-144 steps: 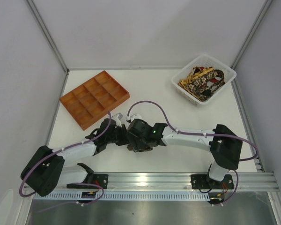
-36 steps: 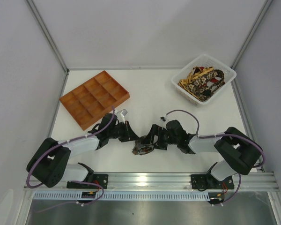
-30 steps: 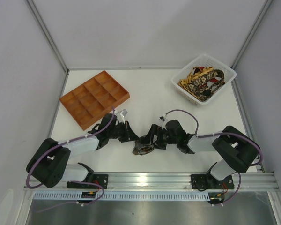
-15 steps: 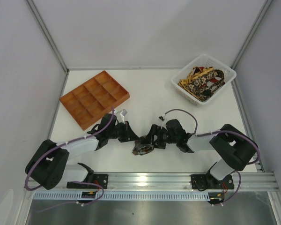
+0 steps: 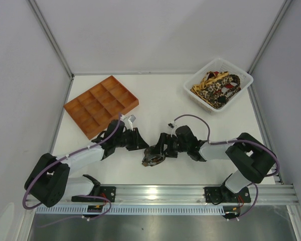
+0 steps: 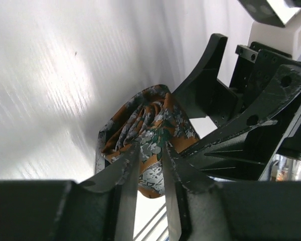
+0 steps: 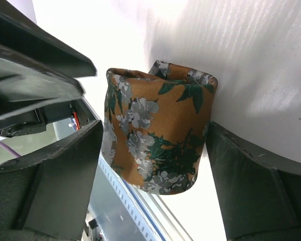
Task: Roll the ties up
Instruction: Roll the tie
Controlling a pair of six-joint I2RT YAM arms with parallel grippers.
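A rolled tie, rust-orange with grey and green flowers, stands on end on the white table near the front middle. It shows in the left wrist view and the right wrist view. My right gripper comes from the right and its fingers hold the roll on both sides. My left gripper is just left of the roll. Its fingers are a narrow gap apart over the roll's near edge and pinch nothing that I can see. More ties lie piled in the white basket.
An orange compartment tray lies at the back left, just beyond my left arm. A white basket stands at the back right. The metal rail runs along the table's front edge, close below the roll.
My left gripper has moved a little up. My right gripper stays on the roll, which has barely moved.
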